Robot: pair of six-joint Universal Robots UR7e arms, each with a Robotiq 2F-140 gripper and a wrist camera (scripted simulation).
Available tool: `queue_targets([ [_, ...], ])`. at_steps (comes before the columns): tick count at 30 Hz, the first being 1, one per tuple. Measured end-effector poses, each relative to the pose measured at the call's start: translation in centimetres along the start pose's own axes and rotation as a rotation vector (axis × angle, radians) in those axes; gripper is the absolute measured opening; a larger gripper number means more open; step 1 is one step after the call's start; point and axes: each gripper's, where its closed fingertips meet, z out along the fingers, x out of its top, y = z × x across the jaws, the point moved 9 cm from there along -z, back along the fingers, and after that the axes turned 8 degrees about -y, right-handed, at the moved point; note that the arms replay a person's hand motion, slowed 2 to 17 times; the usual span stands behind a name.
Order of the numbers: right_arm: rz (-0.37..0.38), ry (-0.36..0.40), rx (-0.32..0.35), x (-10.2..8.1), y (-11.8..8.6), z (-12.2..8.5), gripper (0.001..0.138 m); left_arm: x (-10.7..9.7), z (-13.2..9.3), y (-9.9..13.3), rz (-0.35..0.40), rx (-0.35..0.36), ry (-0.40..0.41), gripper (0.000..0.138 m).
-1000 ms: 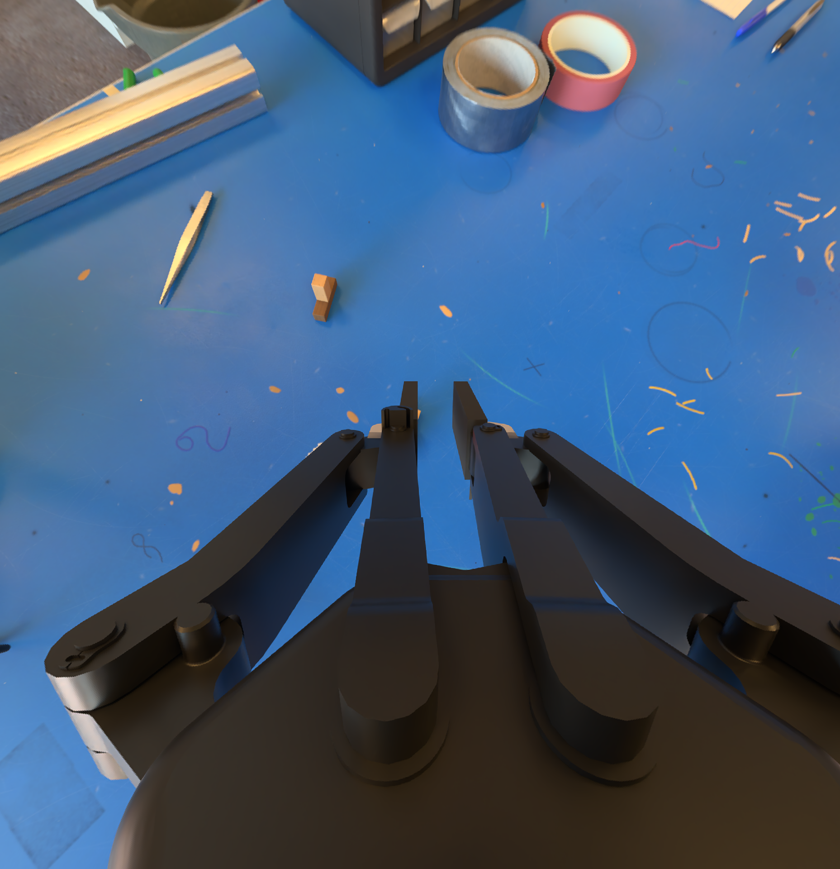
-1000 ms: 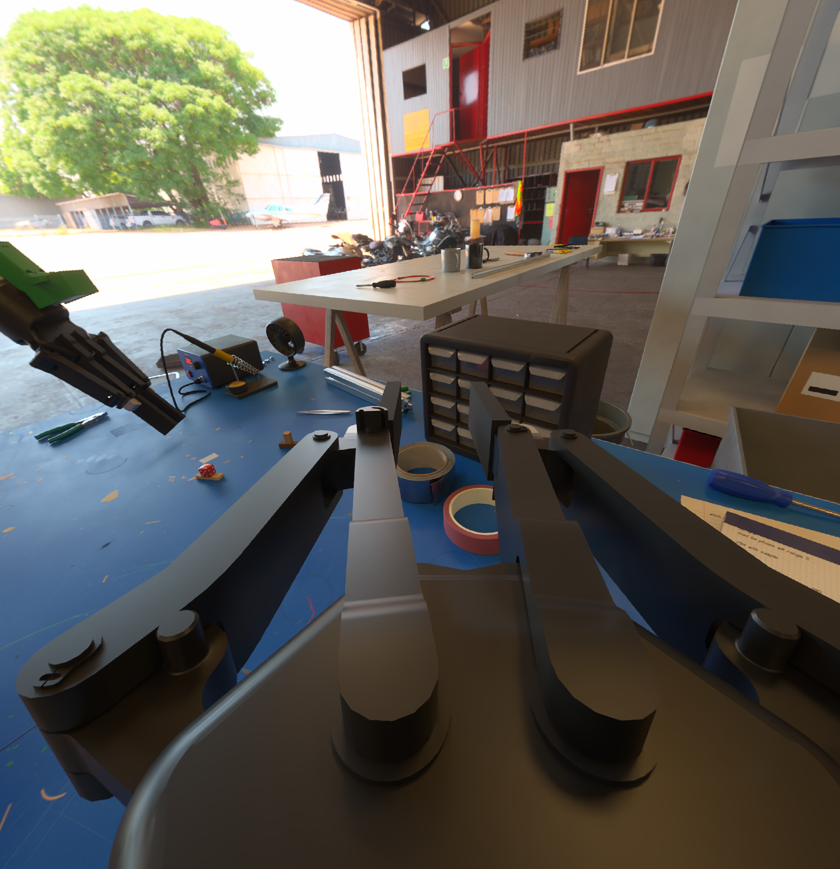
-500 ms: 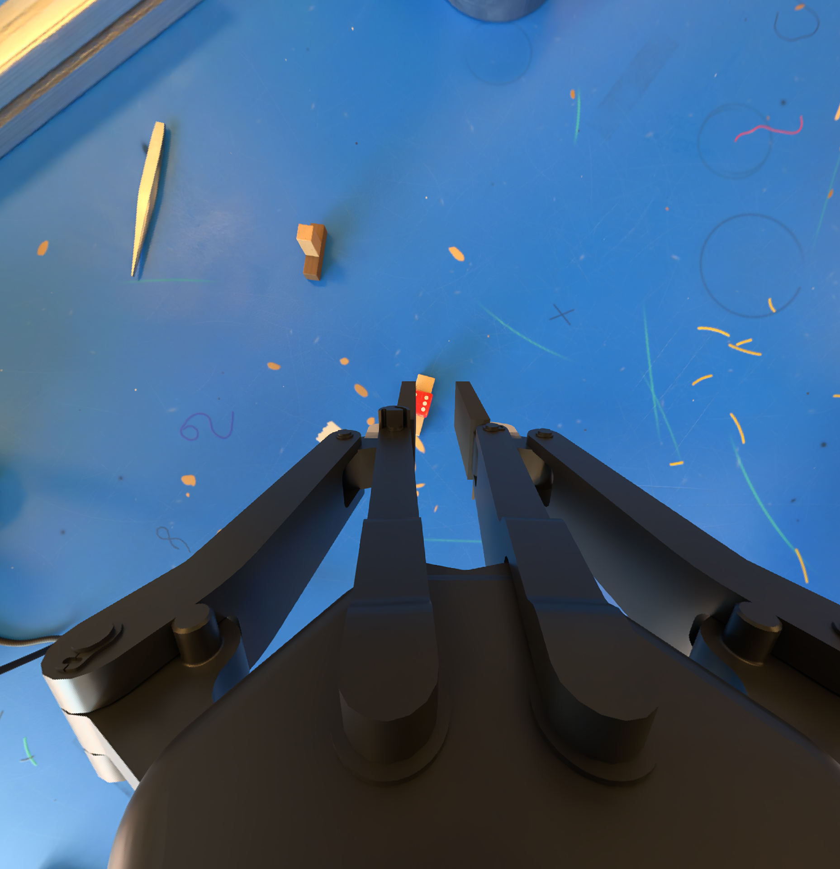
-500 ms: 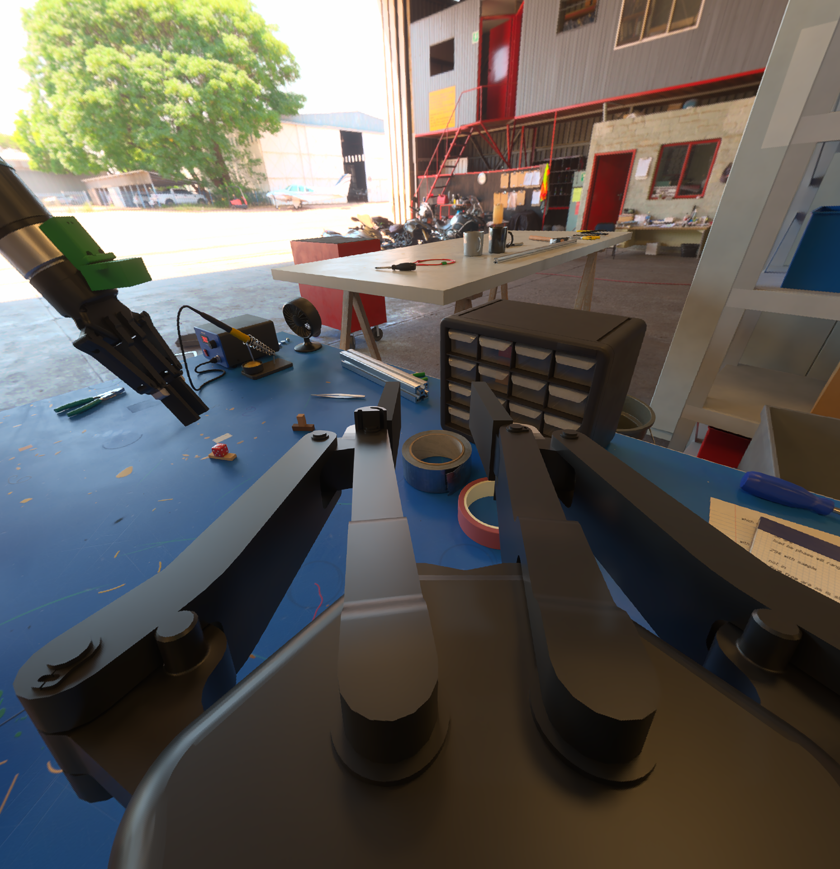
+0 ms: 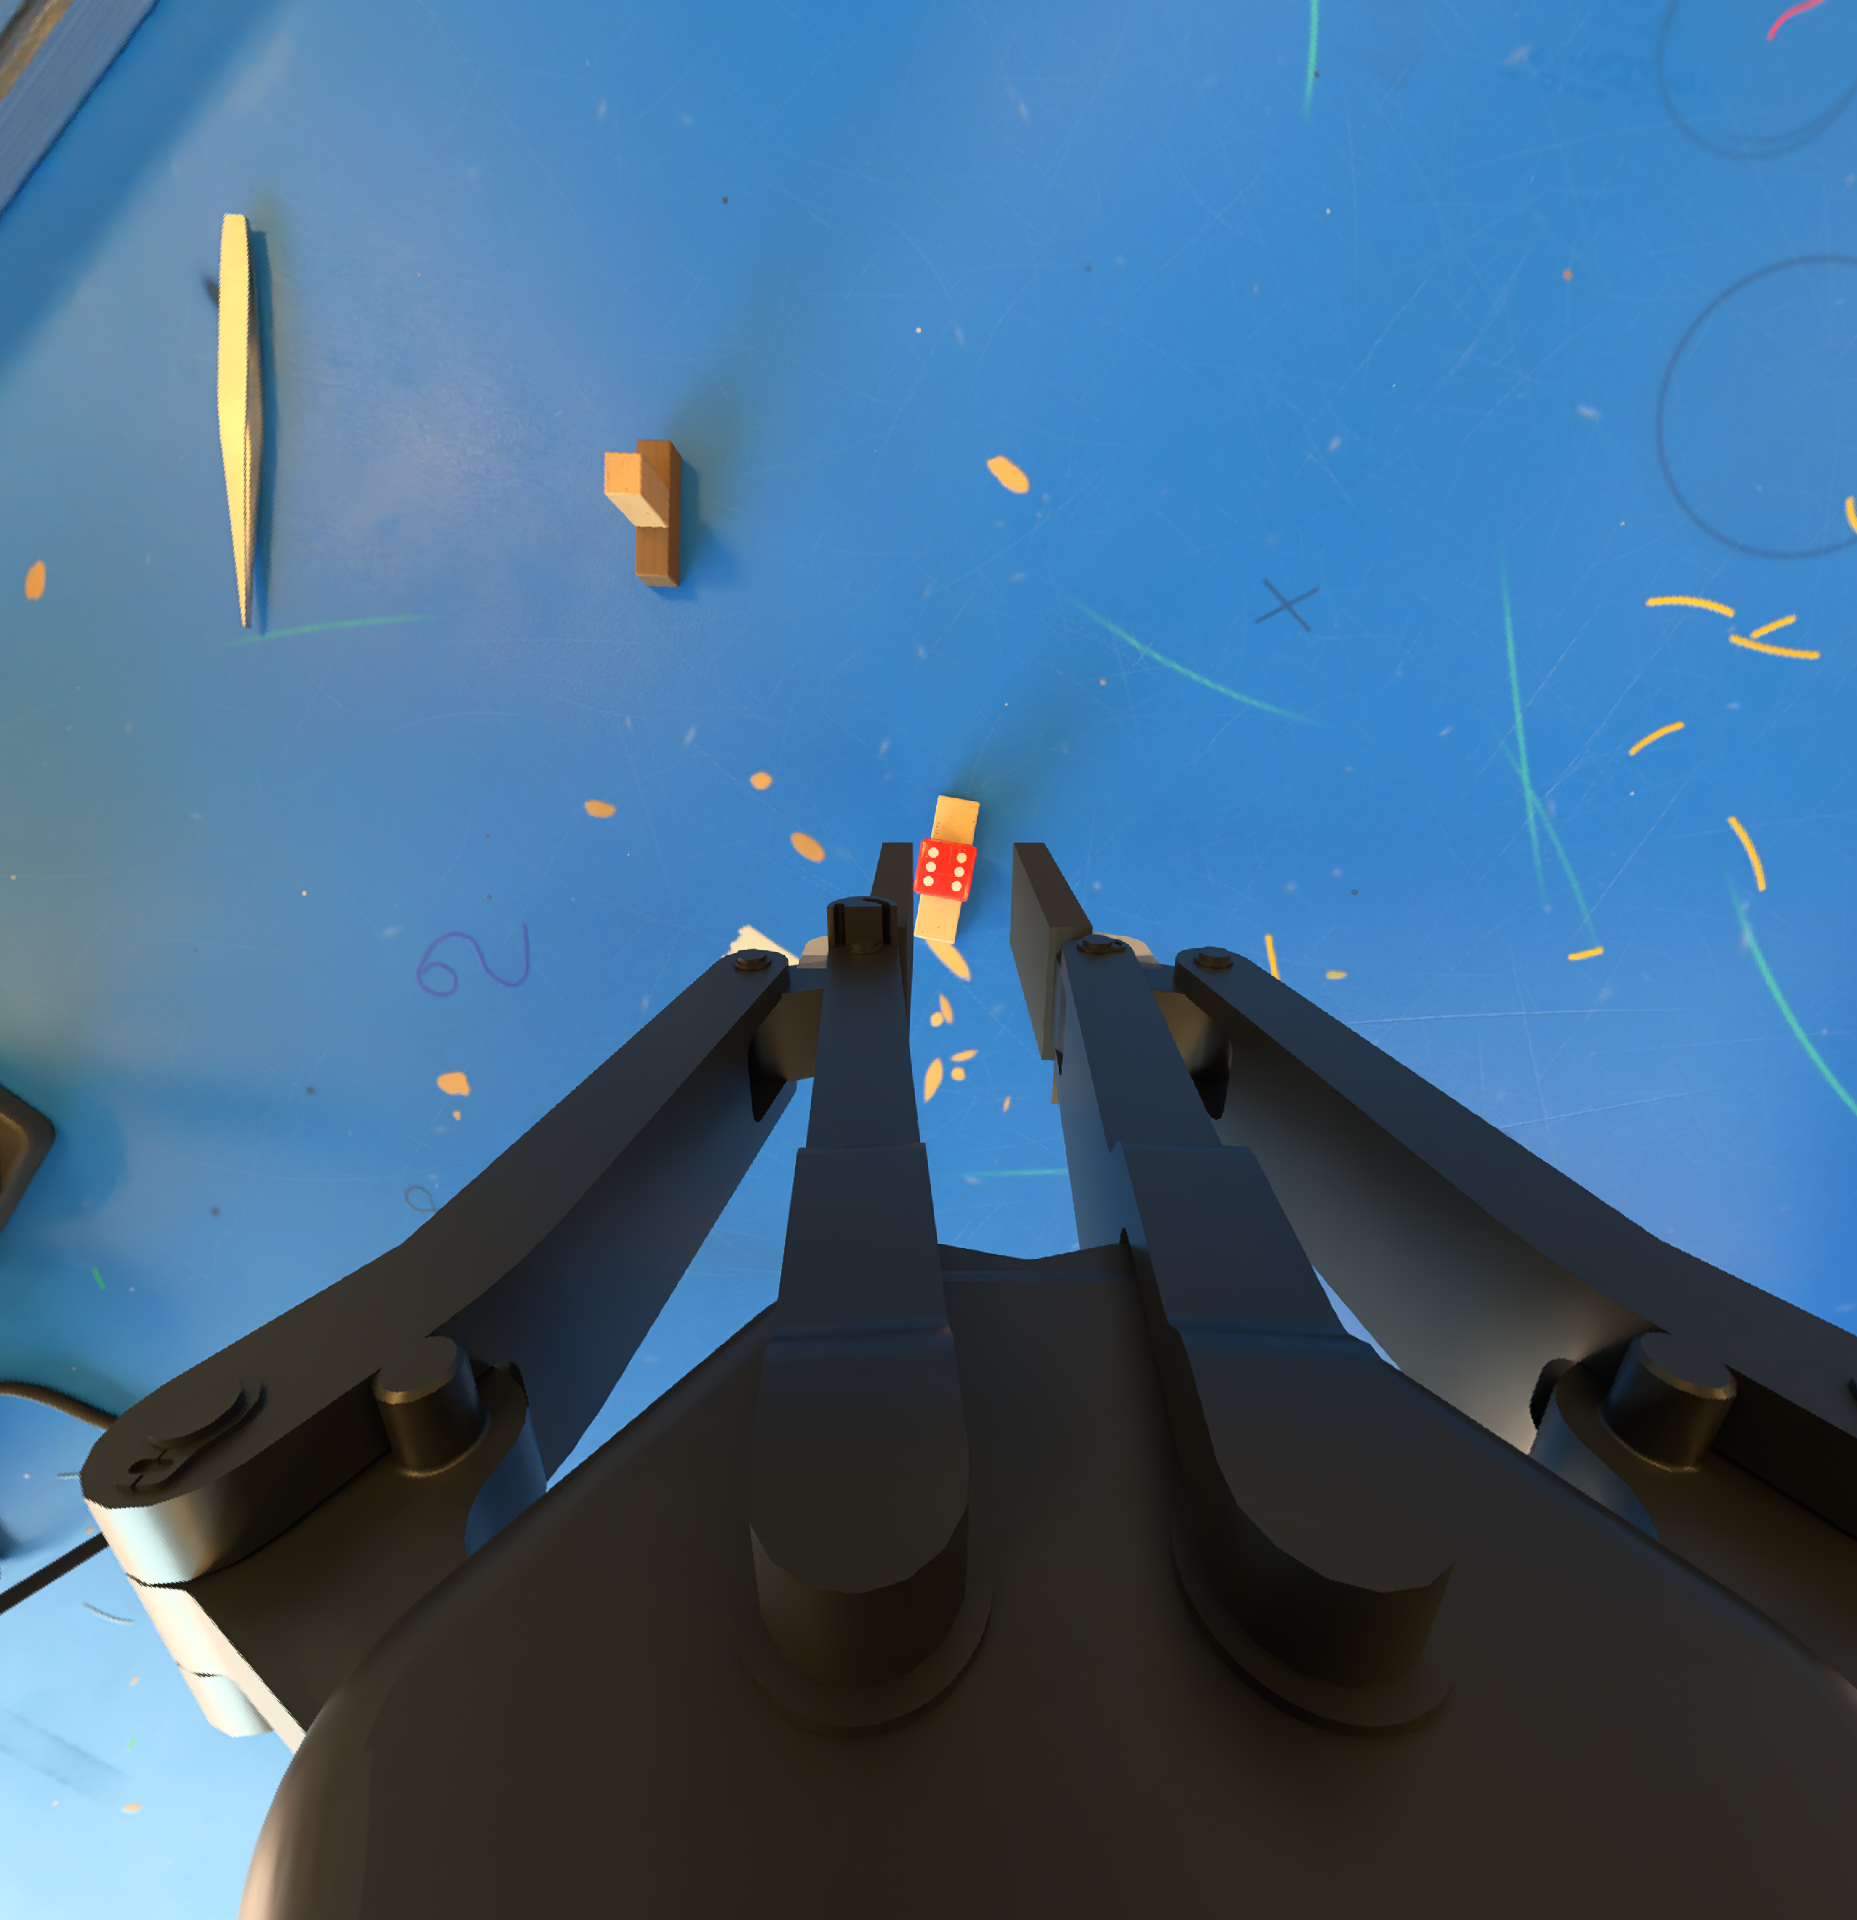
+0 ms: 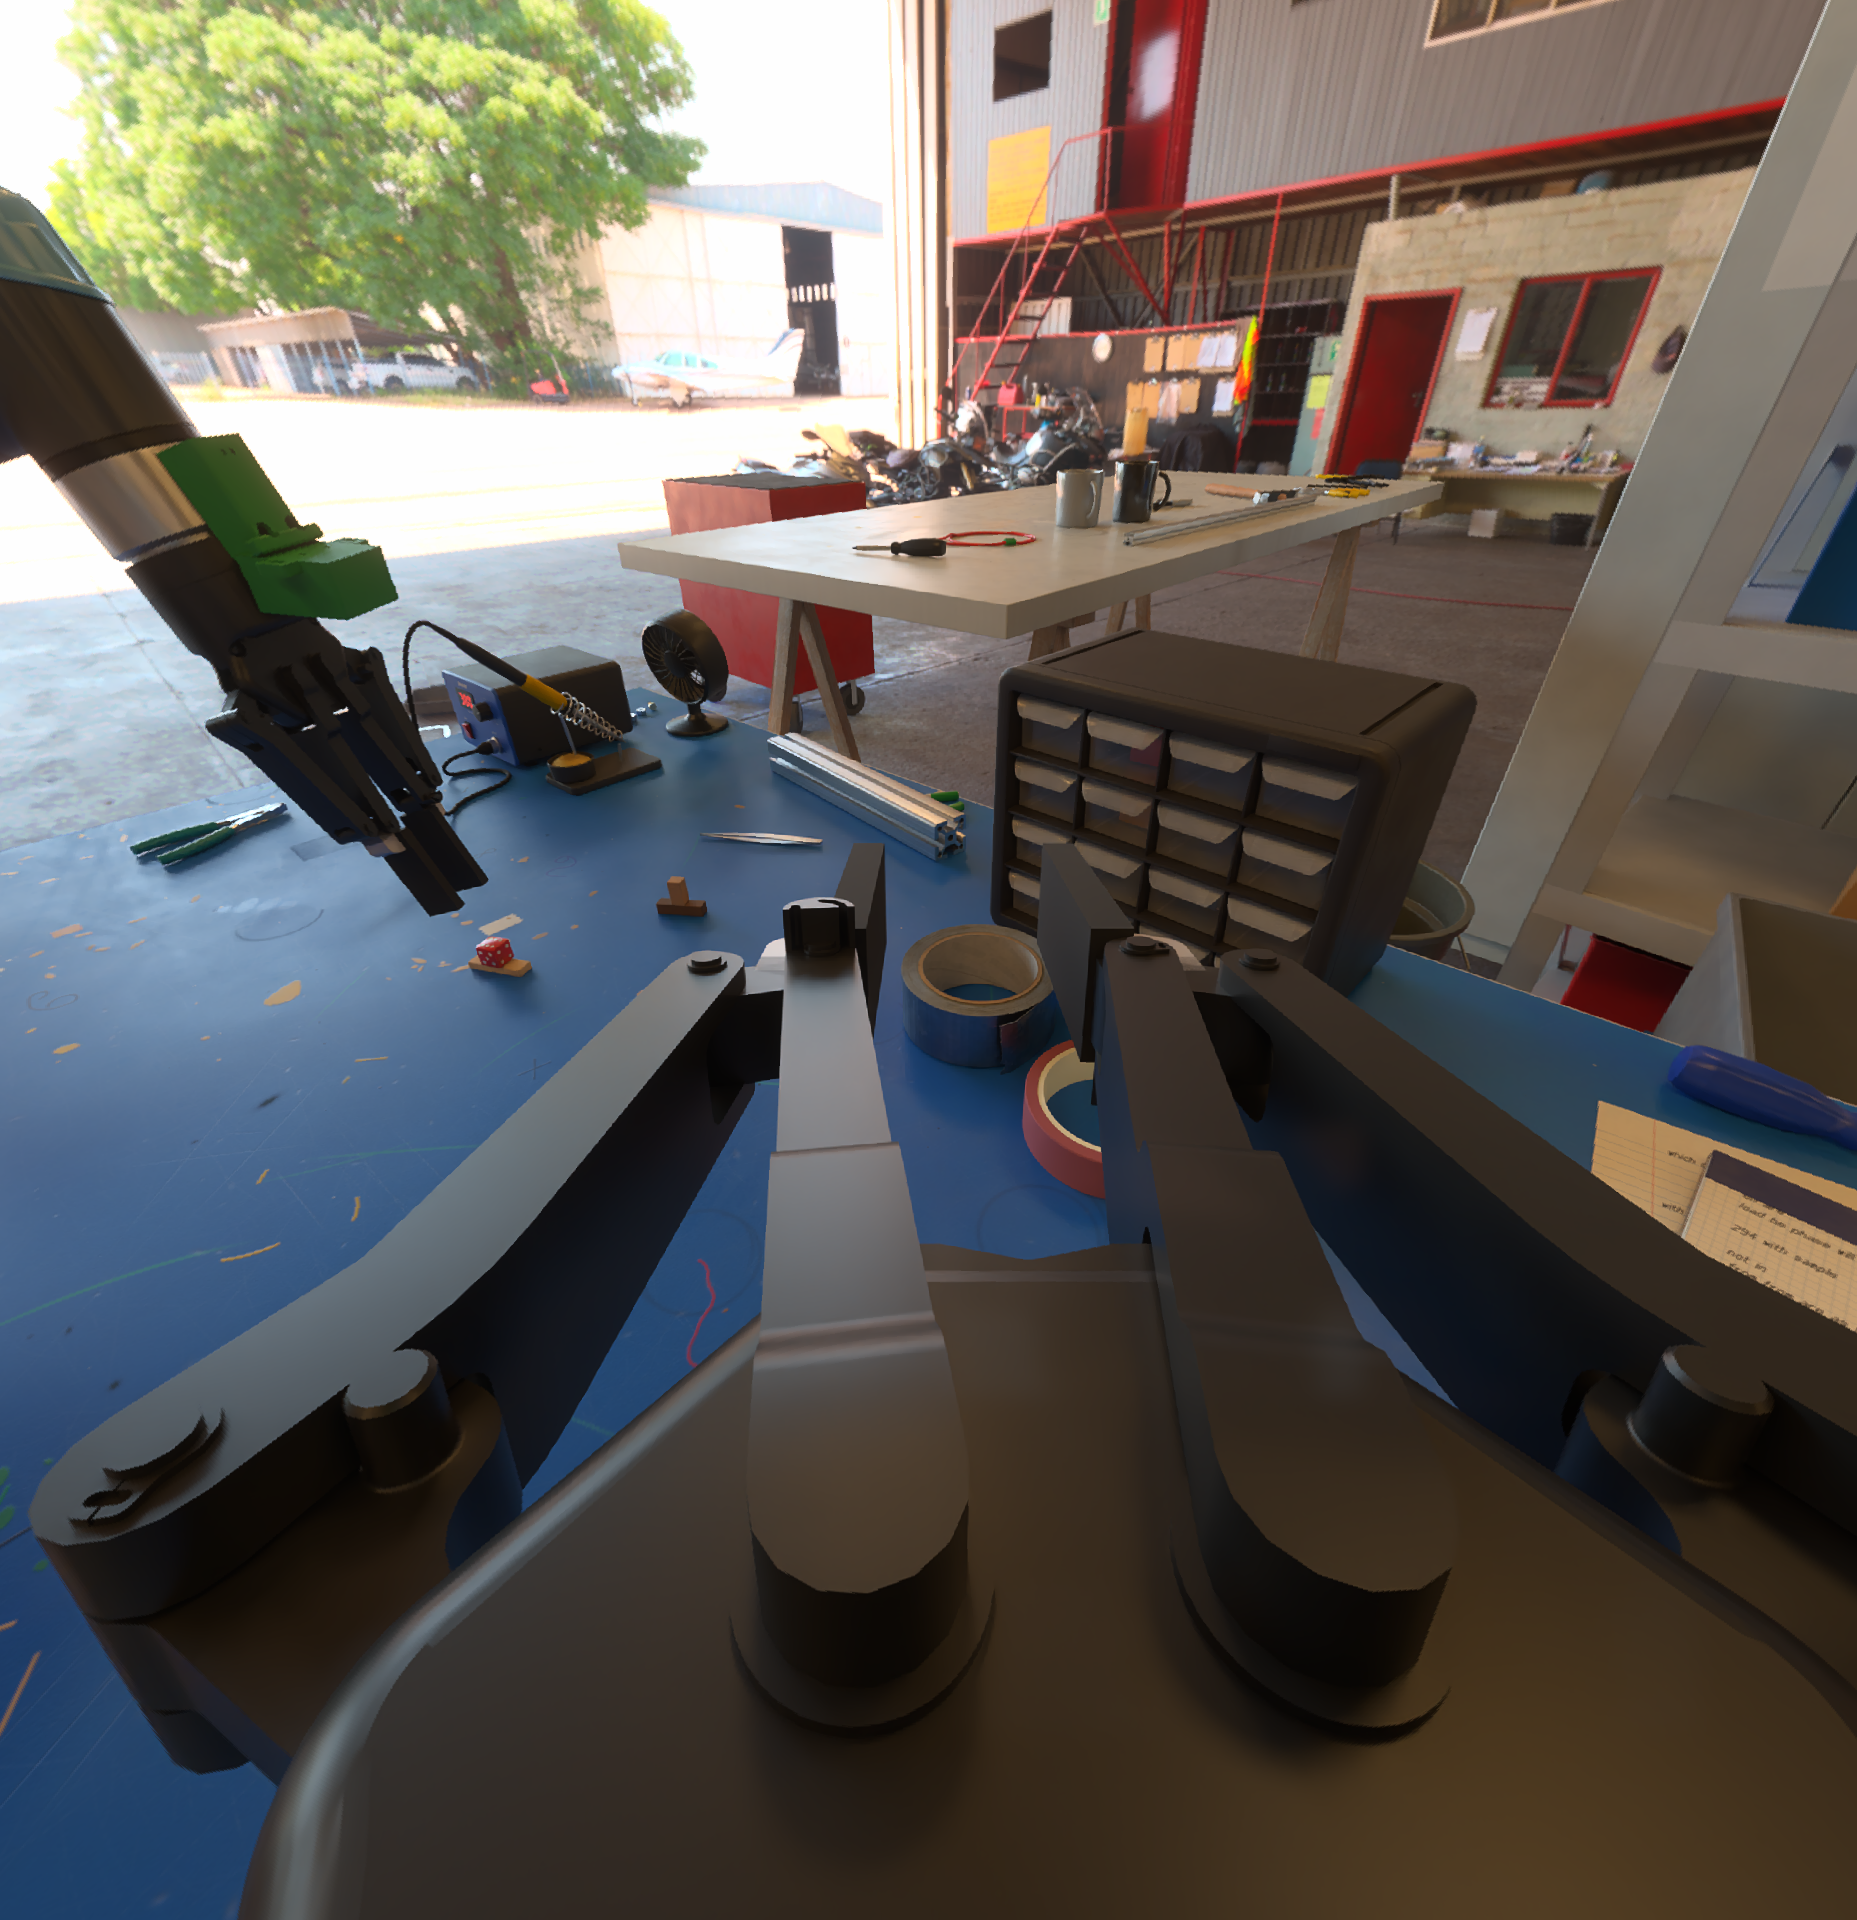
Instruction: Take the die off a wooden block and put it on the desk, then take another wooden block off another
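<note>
Red die (image 5: pixel 945 869) sitting on top of a flat pale wooden block (image 5: pixel 953 821), itself lying on the blue desk (image 5: pixel 1319 416). Left gripper (image 5: pixel 960 883) poised above and short of the die, fingers a narrow gap apart, holding nothing; gap just wider than the die, probably so the pads can slip down on either side without knocking the block. In the left wrist view the die appears close against the left finger (image 5: pixel 891 883), so likely off-centre; a small sideways correction seemingly needed before descent. From the right wrist view, gripper tips clearly higher than the die, not touching.

Second stack well apart, farther up the desk: small light block (image 5: pixel 633 488) resting crosswise on a darker block (image 5: pixel 659 520), untouched, awaiting the second step. Tweezers (image 5: pixel 240 416) beyond it.

Right gripper (image 6: pixel 960 904) raised, aimed over the tape rolls (image 6: pixel 974 997) towards the drawer cabinet (image 6: pixel 1215 790), fingers narrowly parted and empty, kept clear of the working area.
</note>
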Motion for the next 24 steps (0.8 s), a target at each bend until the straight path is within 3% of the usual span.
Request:
queue_targets([
  [24, -0.026, -0.033, 0.029, -0.1, -0.3, 0.6, 0.040, 1.1, 2.2, -0.2, 0.129, 0.000, -0.105, 0.026],
])
